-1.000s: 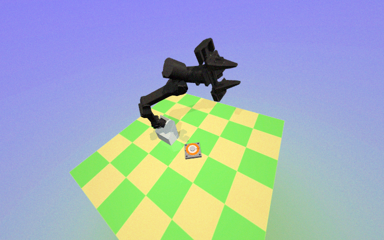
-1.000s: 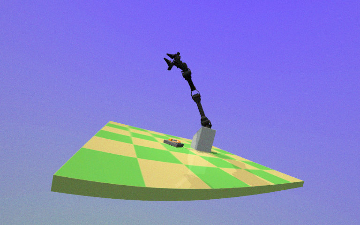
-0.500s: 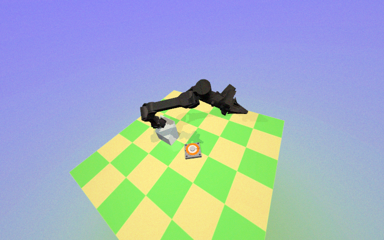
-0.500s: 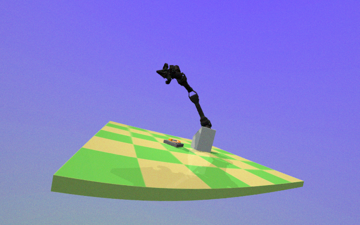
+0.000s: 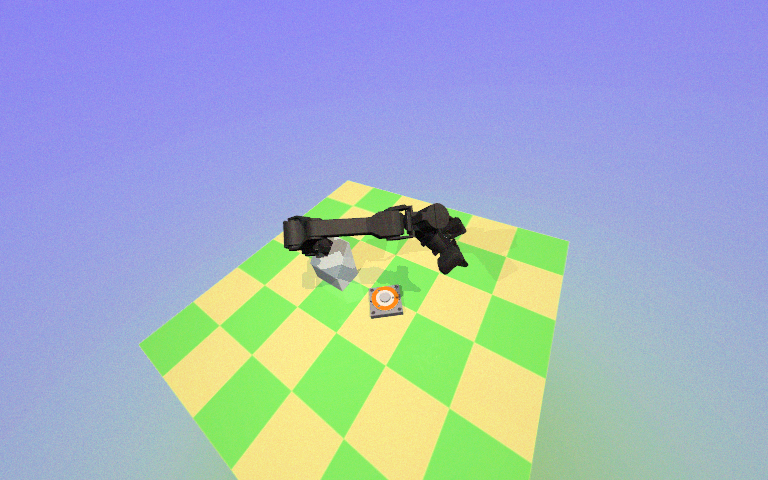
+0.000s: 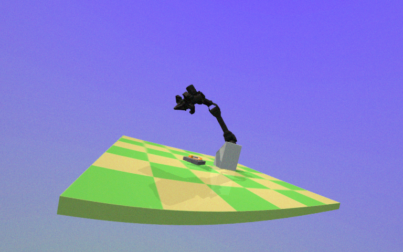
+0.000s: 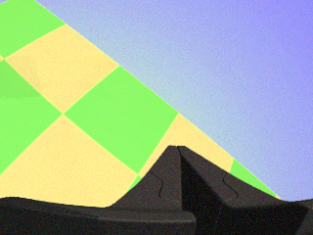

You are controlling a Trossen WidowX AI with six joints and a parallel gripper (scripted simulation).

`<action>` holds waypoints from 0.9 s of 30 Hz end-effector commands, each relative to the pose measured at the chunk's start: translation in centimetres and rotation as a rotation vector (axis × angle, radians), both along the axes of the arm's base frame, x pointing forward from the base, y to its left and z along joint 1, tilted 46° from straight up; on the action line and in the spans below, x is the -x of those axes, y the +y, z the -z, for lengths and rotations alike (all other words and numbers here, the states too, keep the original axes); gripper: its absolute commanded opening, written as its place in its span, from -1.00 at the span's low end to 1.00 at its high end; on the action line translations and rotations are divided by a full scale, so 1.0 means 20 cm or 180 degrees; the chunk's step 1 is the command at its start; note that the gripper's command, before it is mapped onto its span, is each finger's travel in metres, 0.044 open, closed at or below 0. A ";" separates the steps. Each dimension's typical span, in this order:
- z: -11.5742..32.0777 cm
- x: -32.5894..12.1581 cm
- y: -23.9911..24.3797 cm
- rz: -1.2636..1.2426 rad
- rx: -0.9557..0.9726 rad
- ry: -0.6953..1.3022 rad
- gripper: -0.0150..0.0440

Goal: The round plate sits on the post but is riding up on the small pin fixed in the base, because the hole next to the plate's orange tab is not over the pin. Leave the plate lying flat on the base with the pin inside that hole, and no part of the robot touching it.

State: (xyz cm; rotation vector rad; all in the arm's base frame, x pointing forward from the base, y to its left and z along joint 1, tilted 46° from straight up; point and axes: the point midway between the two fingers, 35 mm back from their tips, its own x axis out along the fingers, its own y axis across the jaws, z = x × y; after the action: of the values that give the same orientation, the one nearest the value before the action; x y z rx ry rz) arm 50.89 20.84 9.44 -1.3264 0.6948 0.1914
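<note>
The end effector is fully closed, its two dark fingers meeting at their tips in the wrist view, with nothing held between them. It hangs in the air, well above the table and apart from the plate. Past the fingers, the wrist view takes in green and yellow checks and a slanting edge of the tabletop.

Behind the end effector, the black arm bends over at the wrist and runs down to a pale grey block that stands on the table.

The round plate, an orange ring around a white middle, sits on the square grey base, near the grey block. The round grey top of the post shows at the plate's centre. Dark spots mark the corners of the base. The pin and the hole beside the tab are too small to make out, and whether the plate lies fully flat cannot be told.
</note>
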 end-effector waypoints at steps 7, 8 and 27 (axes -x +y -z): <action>0.45 0.33 -0.48 0.1574 -0.0370 0.0543 -0.49; 0.48 0.37 -0.52 0.1715 -0.0386 0.0567 -0.49; 0.71 0.91 -0.94 0.3444 -0.0322 0.0572 -0.49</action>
State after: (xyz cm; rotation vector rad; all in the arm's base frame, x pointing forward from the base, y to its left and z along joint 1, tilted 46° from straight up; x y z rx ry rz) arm 34.05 2.50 -4.31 -0.7081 1.4193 -0.4801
